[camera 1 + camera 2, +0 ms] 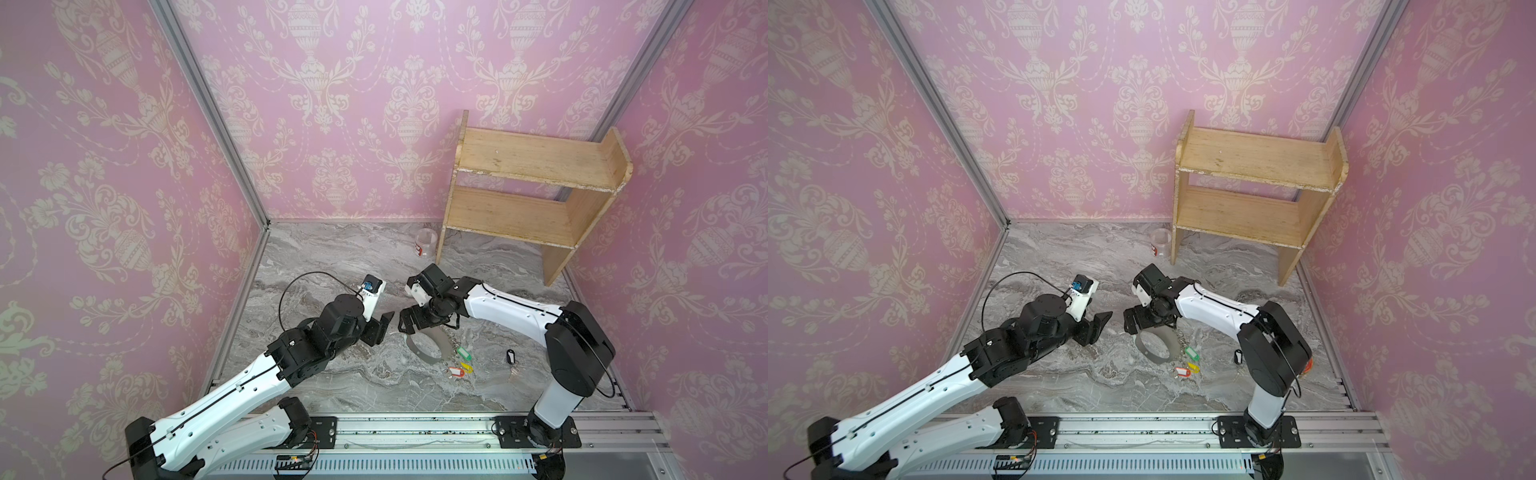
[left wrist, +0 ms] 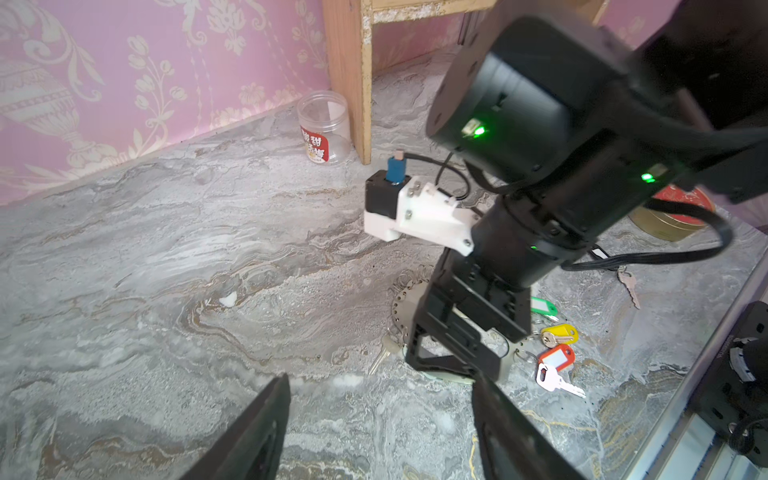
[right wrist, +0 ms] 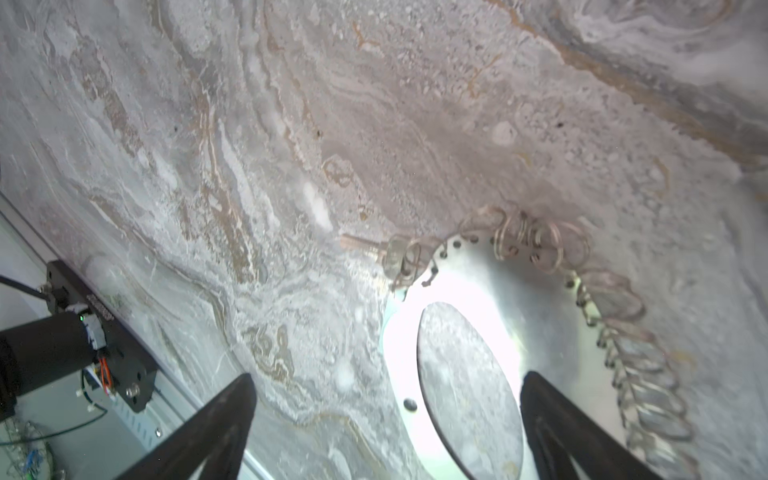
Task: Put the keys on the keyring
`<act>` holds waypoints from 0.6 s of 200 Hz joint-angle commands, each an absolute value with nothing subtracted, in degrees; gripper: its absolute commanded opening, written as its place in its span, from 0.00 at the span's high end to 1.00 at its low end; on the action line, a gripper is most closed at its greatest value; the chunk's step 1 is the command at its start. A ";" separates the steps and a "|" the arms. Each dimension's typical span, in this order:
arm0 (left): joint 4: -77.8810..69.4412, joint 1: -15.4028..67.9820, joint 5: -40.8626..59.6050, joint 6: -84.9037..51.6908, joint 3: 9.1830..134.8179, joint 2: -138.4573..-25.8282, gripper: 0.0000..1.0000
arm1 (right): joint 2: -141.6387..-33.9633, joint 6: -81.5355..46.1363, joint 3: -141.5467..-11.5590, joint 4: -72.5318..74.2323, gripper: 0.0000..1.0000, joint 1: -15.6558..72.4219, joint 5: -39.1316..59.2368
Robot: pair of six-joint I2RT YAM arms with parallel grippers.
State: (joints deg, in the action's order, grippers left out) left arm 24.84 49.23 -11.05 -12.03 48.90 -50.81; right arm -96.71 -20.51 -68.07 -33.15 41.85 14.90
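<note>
The keyring [image 1: 432, 353] is a flat silvery hoop edged with several small split rings [image 3: 540, 245], lying on the marble floor. One bare key [image 3: 361, 244] lies at its rim [image 2: 380, 357]. Loose keys with green [image 1: 462, 353], yellow [image 1: 467, 367] and red [image 1: 456, 372] tags lie just right of it, and a black fob [image 1: 510, 356] further right. My right gripper [image 3: 386, 399] hangs open straight above the hoop's left band [image 1: 424, 332]. My left gripper [image 2: 380, 386] is open and empty, left of the hoop [image 1: 380, 330].
A wooden shelf [image 1: 532, 195] stands at the back right with a clear plastic jar [image 1: 426, 243] beside its leg. A round red-lidded tin [image 2: 669, 216] sits behind my right arm. Pink walls close three sides; a metal rail [image 1: 415, 432] runs along the front.
</note>
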 commanded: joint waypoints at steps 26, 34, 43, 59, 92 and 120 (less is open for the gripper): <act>30.88 48.80 -17.09 -18.31 50.35 -48.46 0.24 | -89.13 -22.04 -54.60 -37.11 0.00 46.72 14.24; 31.41 48.78 -17.53 -19.05 50.36 -48.28 0.24 | -89.94 -21.69 -54.93 -37.00 0.00 47.70 12.68; 32.17 48.78 -17.93 -20.09 50.41 -48.04 0.23 | -91.40 -21.31 -55.49 -36.42 0.00 48.32 11.87; 34.21 48.78 -18.61 -21.79 50.79 -47.69 0.20 | -94.85 -20.79 -57.09 -35.36 0.00 48.99 11.45; 38.82 48.72 -20.21 -25.38 51.12 -44.80 0.17 | -101.29 -21.65 -59.53 -33.82 0.00 50.42 13.72; 41.58 48.69 -21.26 -27.95 50.67 -41.46 0.16 | -103.06 -24.87 -61.11 -31.95 0.00 53.71 17.91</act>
